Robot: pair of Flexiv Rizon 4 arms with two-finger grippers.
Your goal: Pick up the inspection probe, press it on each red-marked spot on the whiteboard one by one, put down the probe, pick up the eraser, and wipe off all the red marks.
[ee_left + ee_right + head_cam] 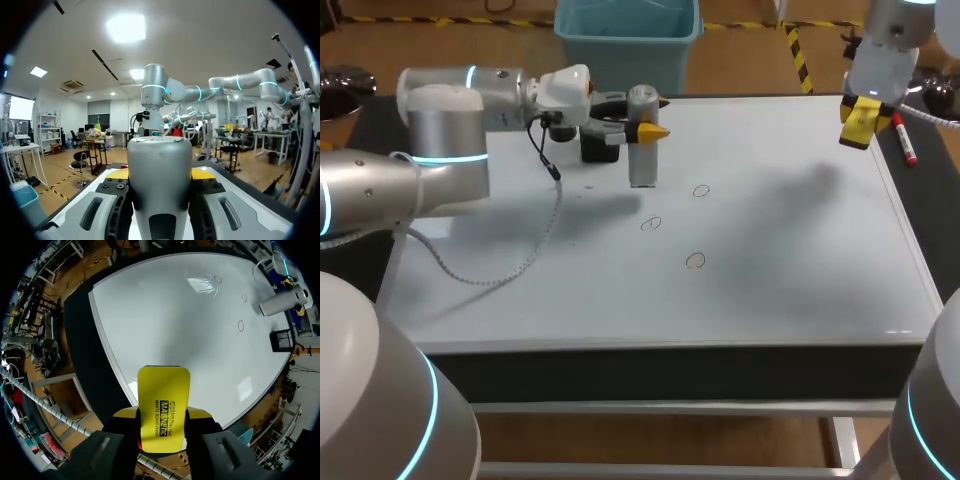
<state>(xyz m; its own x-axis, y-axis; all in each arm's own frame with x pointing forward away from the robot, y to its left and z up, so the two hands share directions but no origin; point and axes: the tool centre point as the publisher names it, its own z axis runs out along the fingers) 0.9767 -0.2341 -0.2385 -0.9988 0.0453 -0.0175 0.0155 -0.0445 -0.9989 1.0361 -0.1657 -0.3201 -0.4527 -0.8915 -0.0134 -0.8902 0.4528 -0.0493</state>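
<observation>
Left claw (653,131): clenched on the probe, with one finger pressed to each side of its grey body. The fingers lie level, coming in from my left.
Probe (642,135): a grey cylinder gripped at about mid-height. It stands crosswise to the fingers and fills the gap between the yellow tips in the left wrist view.
Probe axis: upright, long axis vertical, flat cap on top and lower end down at the whiteboard (770,280). I cannot tell whether that end touches the surface.
Probe place: over the far left part of the whiteboard, just beside a black stand (599,147), which sits on the side toward my left arm.
Red marks (651,223): three small red rings on the whiteboard, all nearer the middle than the probe. The probe's lower end is near the farthest ring but off to its side, on none of them.
Right claw (861,124): grasping the eraser, which is squeezed from both sides between the yellow tips.
Eraser (163,407): a flat yellow block lying lengthwise along the fingers and sticking out past their tips, with its broad printed face toward the wrist camera.
Eraser place: held in the air near the whiteboard's far right corner, well apart from the rings and the probe.
Red marker (905,140): lying on the dark tabletop (935,175) just beside the whiteboard's right edge, near the right claw.
</observation>
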